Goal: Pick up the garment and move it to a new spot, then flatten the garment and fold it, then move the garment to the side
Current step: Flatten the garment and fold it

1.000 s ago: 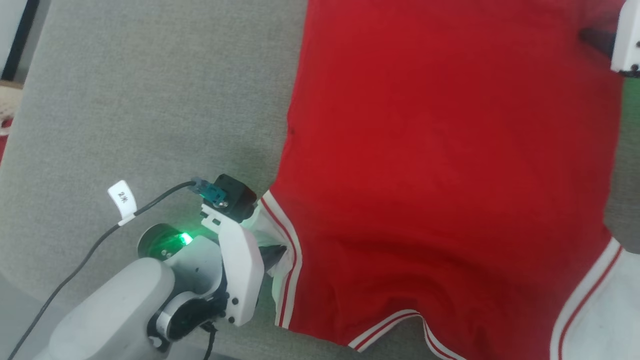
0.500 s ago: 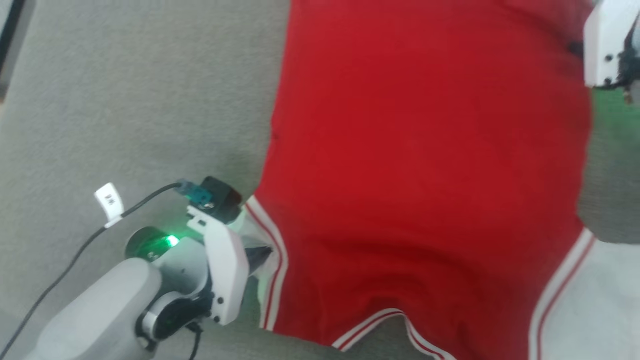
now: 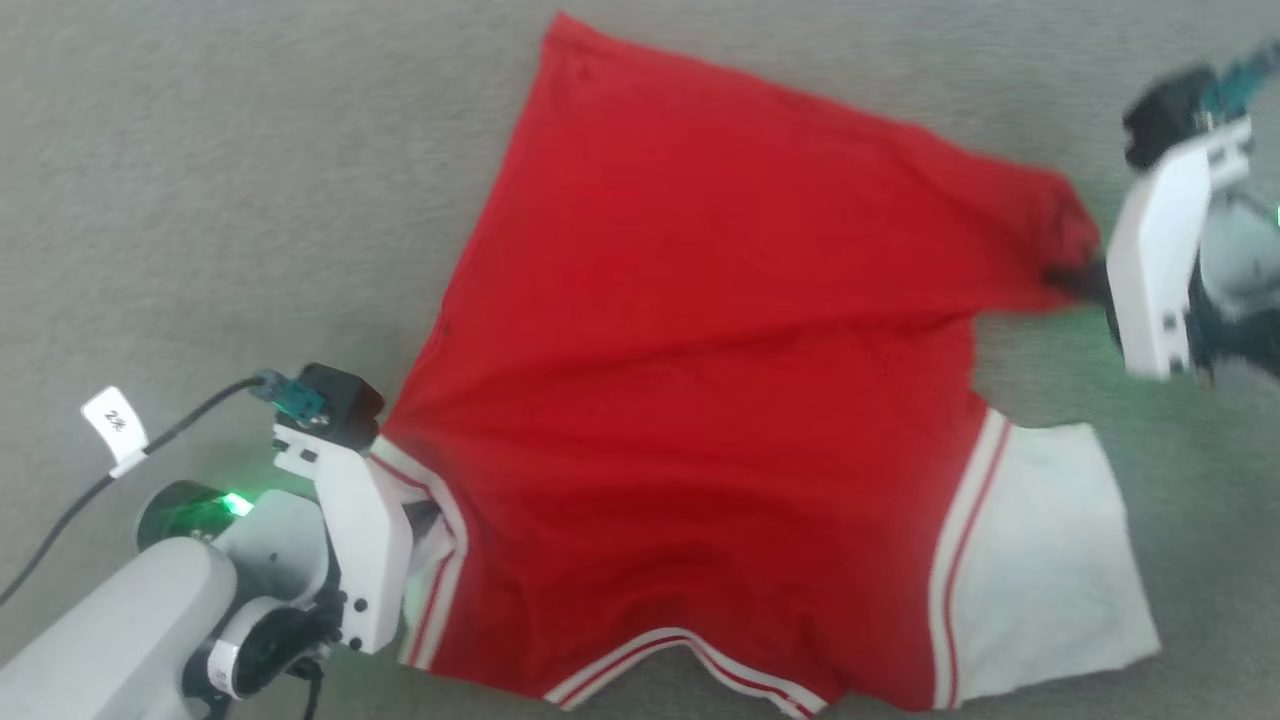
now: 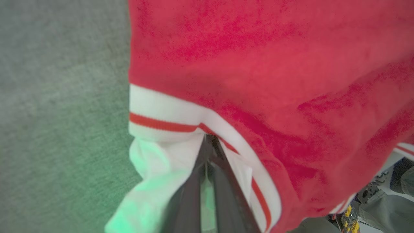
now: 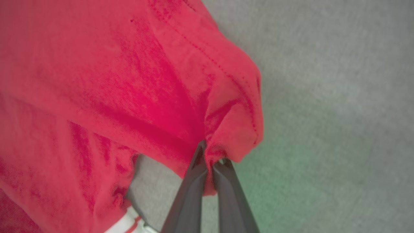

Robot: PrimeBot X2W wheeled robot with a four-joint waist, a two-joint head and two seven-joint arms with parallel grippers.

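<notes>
We note left gripper [image 3: 428, 515] clamped on white sleeve [image 4: 155, 152] of small red fabric jersey [image 3: 700, 380], right gripper [image 3: 1068, 280] on hem corner [image 5: 239, 129]; best lift evenly, taut

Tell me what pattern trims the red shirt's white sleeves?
White band, one red stripe; clearest in left wrist view.

Head view overhead, both wrist views close, sharing garment [image 3: 700, 350]
</notes>
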